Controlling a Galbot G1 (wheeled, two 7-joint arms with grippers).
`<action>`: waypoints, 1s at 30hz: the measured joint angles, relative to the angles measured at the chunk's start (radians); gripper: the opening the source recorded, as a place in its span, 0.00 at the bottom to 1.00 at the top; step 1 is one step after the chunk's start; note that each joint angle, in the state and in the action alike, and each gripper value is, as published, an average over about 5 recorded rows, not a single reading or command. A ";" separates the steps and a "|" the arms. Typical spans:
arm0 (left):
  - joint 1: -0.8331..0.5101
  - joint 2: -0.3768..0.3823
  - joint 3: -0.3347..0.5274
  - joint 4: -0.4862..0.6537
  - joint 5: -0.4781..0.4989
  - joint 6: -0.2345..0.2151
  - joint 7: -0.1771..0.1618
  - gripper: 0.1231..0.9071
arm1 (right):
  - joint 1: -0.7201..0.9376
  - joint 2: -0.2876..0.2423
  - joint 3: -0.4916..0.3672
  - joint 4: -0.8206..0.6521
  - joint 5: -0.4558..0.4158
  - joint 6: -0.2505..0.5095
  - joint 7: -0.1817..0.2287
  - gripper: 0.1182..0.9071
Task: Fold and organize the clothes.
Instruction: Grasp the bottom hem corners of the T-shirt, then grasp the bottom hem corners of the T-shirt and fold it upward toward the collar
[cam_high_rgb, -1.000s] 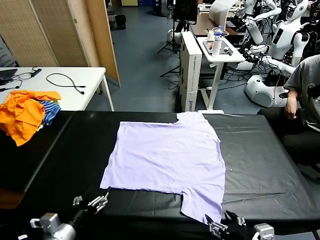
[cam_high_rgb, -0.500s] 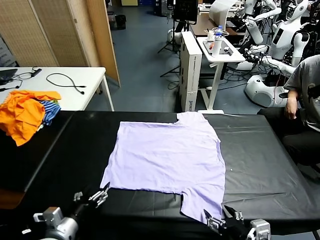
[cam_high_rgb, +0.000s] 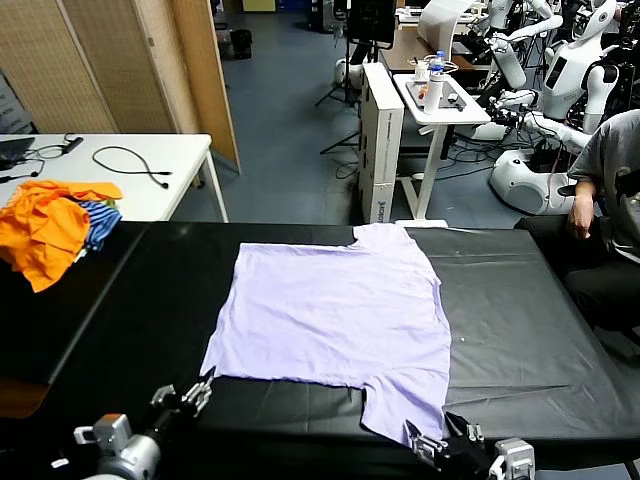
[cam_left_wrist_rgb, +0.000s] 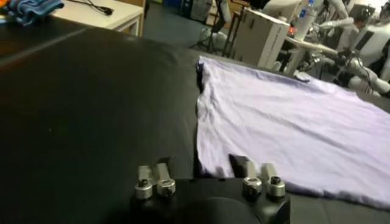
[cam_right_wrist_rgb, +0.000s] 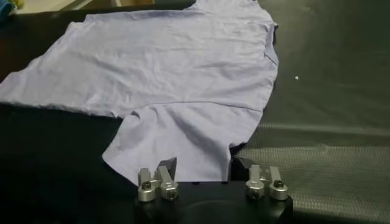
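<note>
The lavender T-shirt (cam_high_rgb: 335, 320) lies flat at the centre of the black bench (cam_high_rgb: 530, 310). The left gripper (cam_high_rgb: 200, 393), lower left of the frame, is closing on the T-shirt's near corner. The right gripper (cam_high_rgb: 432, 447), lower right, is closing on the near sleeve hem.

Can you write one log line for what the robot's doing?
T-shirt: flat, unfolded | left gripper: closing, at near hem corner | right gripper: at near sleeve edge | orange clothes: piled far left
</note>
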 joint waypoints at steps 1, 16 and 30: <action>0.001 0.000 0.000 -0.001 0.001 0.000 0.000 0.04 | -0.001 0.000 0.000 0.000 0.000 0.000 0.000 0.09; 0.080 -0.007 -0.034 -0.074 0.007 0.002 -0.023 0.03 | -0.112 -0.020 0.032 0.103 -0.004 -0.073 0.076 0.03; 0.150 -0.046 -0.064 -0.152 0.005 -0.062 -0.036 0.03 | -0.016 -0.048 0.063 0.099 0.112 0.029 0.043 0.03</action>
